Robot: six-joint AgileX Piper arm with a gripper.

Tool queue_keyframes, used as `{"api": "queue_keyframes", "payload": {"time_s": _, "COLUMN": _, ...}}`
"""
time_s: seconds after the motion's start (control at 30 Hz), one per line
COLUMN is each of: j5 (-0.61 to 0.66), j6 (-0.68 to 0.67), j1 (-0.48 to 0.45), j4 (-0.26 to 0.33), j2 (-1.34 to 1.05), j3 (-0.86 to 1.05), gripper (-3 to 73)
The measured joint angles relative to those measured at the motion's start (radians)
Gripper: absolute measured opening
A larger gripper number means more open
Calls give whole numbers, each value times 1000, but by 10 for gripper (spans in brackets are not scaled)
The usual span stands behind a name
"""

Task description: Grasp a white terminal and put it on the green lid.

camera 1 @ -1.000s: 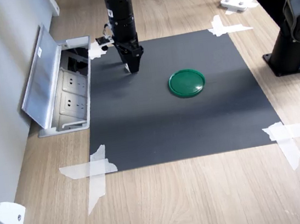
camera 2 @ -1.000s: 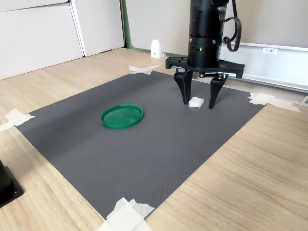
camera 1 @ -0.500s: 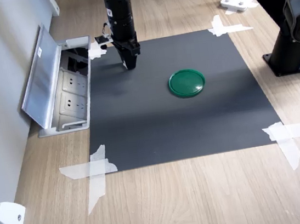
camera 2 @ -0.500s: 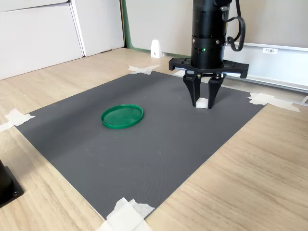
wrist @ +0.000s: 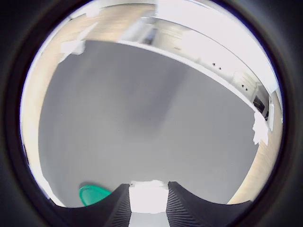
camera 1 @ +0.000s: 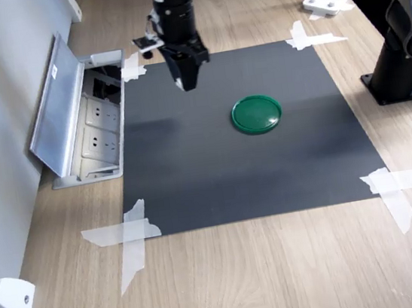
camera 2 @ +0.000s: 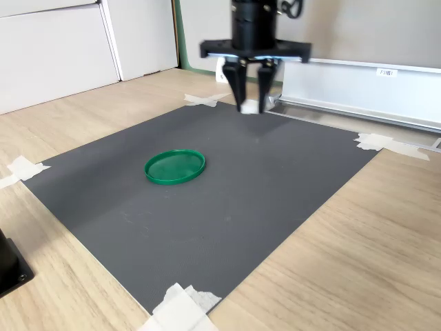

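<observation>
Above the far part of the dark grey mat (camera 1: 244, 156), clear of its surface, the gripper (camera 2: 249, 103) hangs with its two black ribbed fingers (wrist: 183, 208) closed on the white terminal (wrist: 147, 196), a small blocky plastic piece pinched between the tips. The green lid (camera 1: 257, 114), a flat round disc with a raised rim, lies on the mat well apart from the gripper, toward the mat's edge on the first exterior view's right. The mat is finely textured and fixed to the pale wood-grain tabletop (camera 1: 282, 273) by crossed strips of white tape (camera 1: 129, 236) at its corners. An open metal socket box (camera 1: 84, 121) sits at the mat's edge on the first exterior view's left. No writing is legible.
</observation>
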Motion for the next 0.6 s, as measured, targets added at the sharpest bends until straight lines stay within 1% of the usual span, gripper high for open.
{"api": "queue_keyframes", "payload": {"time_s": 0.27, "j5": -36, "j6": 0, "j1": 49, "j4": 21, "j2": -231, "j3": 267, "gripper": 286}}
{"api": "queue_keyframes", "payload": {"time_s": 0.47, "j5": -70, "j6": -6, "j1": 81, "j4": 24, "j2": -330, "j3": 423, "gripper": 286}}
{"api": "queue_keyframes", "payload": {"time_s": 0.6, "j5": -130, "j6": -7, "j1": 82, "j4": 5, "j2": -345, "j3": 504, "gripper": 286}}
